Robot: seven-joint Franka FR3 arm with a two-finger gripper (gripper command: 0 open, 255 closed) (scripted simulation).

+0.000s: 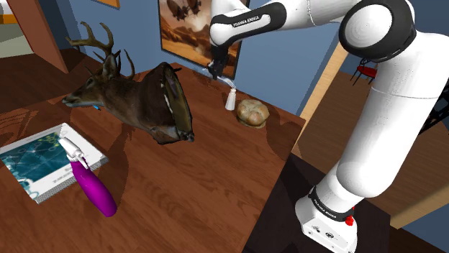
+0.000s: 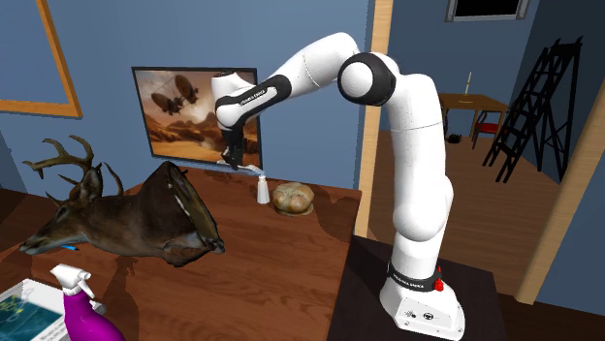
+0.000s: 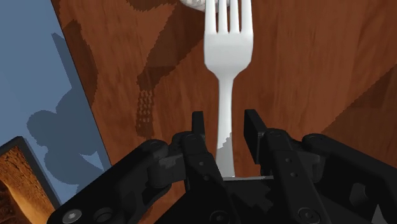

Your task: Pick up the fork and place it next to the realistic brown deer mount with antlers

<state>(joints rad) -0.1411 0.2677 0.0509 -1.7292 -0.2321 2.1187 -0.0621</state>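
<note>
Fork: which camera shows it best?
The wrist view: the fork shows tines and handle, clasped in the pincer. The shoulder view and second exterior view give a small pale sliver under the pincer.

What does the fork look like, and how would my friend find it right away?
Follow the big white robot arm out over the brown wooden table to the black fingers at its tip. They clasp the fork by its handle, above the table. It is the thin, plain white thing with prongs, unlike the round tan loaf on the table nearby.
</note>
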